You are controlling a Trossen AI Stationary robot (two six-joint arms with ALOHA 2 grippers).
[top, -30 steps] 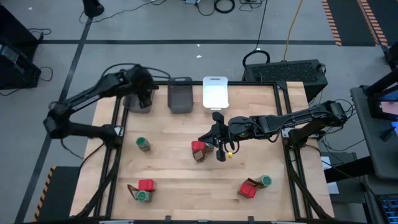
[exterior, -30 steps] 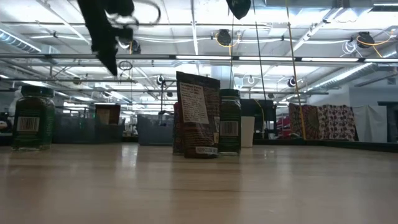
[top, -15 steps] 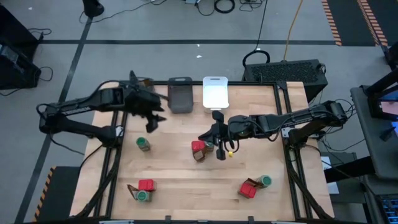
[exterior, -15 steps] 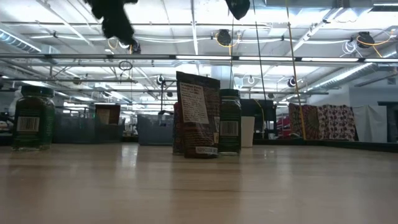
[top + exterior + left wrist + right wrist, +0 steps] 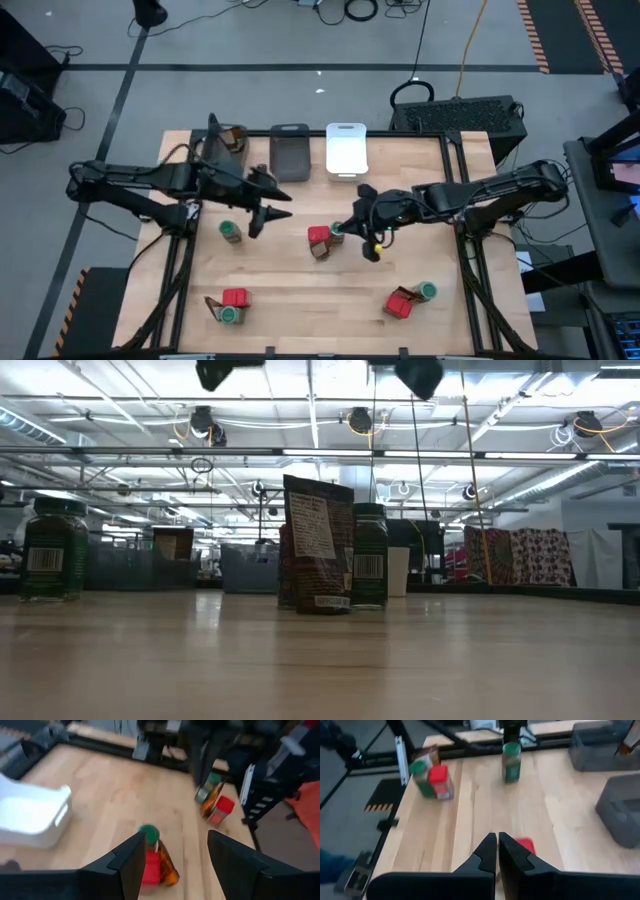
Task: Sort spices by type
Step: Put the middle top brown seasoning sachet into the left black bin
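Our left hand (image 5: 272, 213), fingers apart and empty, hangs over the tabletop (image 5: 300, 300) beside the middle cluster: red tin (image 5: 318, 236), green-lidded jar (image 5: 149, 833), brown packet (image 5: 167, 870). Our right hand (image 5: 368, 240), fingers together, hovers just beside it. We judge the tin light, rigid and slick, best gripped across its flat sides.

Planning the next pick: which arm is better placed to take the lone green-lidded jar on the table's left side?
Left, probably. The left gripper hangs with open jaws just beside the lone green-lidded glass jar. The right gripper, jaws shut, sits across the table by the red tin cluster.
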